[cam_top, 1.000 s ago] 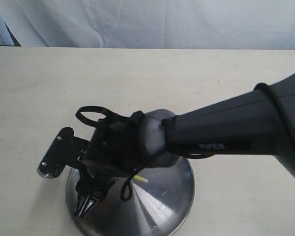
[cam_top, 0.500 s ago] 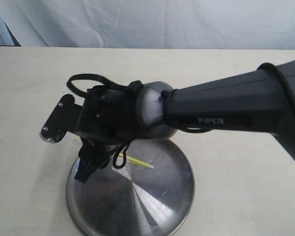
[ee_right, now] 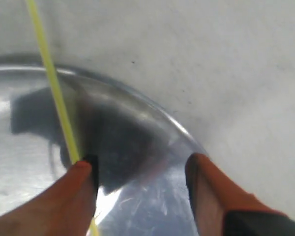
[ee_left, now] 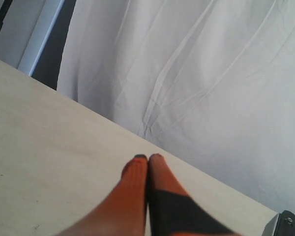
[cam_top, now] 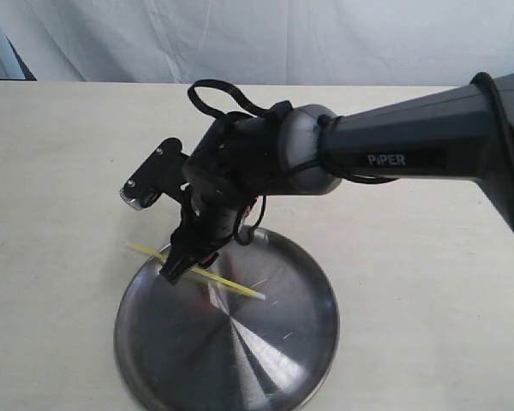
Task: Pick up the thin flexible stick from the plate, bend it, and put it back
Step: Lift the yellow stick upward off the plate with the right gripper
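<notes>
The plate [cam_top: 265,360] is a shiny steel dish at the table's front edge. The thin yellow-green stick [cam_top: 227,284] lies slanted across its far-left part. Its pale end points to the plate's middle and its other end sticks out past the left rim. My right gripper [cam_top: 173,272] reaches in from the right and hangs over that rim. In the right wrist view the right gripper [ee_right: 140,163] is open over the plate [ee_right: 19,162]. The stick [ee_right: 51,83] passes beneath the left finger and shows again on its inner side. My left gripper [ee_left: 148,157] is shut on nothing.
The pale tabletop [cam_top: 60,171] stretches left and behind the plate. A white curtain [cam_top: 283,38] closes off the back. The right arm's black forearm [cam_top: 428,150] crosses above the table from the right edge. The left wrist view holds table, curtain, the shut gripper fingers and a black robot part at the lower right.
My right arm rose and swung back and to the right, uncovering most of the plate. The stick, before mostly hidden under the wrist, now shows full length and lies across the left rim.
</notes>
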`<state>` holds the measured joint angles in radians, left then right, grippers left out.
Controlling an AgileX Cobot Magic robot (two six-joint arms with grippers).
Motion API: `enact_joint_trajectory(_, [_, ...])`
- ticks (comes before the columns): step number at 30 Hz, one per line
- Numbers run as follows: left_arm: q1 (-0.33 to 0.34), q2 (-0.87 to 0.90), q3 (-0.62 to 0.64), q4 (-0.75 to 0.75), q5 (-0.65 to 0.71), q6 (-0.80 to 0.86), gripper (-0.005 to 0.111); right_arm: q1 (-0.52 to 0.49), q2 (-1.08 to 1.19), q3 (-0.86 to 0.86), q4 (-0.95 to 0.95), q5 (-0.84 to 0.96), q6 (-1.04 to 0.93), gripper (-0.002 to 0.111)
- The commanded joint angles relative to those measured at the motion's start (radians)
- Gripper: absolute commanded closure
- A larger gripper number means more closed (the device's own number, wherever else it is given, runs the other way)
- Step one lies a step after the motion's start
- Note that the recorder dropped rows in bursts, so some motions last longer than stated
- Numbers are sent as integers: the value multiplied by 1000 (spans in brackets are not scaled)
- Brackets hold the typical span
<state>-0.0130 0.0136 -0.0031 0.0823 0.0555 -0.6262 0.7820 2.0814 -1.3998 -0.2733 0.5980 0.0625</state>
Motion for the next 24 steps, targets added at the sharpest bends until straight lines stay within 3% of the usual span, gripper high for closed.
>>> enact_joint_trajectory(1, [1, -9, 3, -5, 6, -2, 107, -1, 7, -6, 100, -14, -103, 55])
enact_joint_trajectory(7, [1, -9, 3, -5, 6, -2, 107, -1, 24, -6, 143, -2, -168, 55])
enact_joint_trajectory(20, [1, -9, 3, -5, 6, -2, 107, -5, 131, -6, -15, 164, -112, 55])
enact_joint_trajectory(22, [1, -9, 3, -5, 6, -2, 107, -5, 153, -6, -28, 203, -113, 62])
enact_joint_trajectory(24, [1, -9, 3, -5, 6, -2, 107, -5, 175, -6, -31, 234, -113, 80])
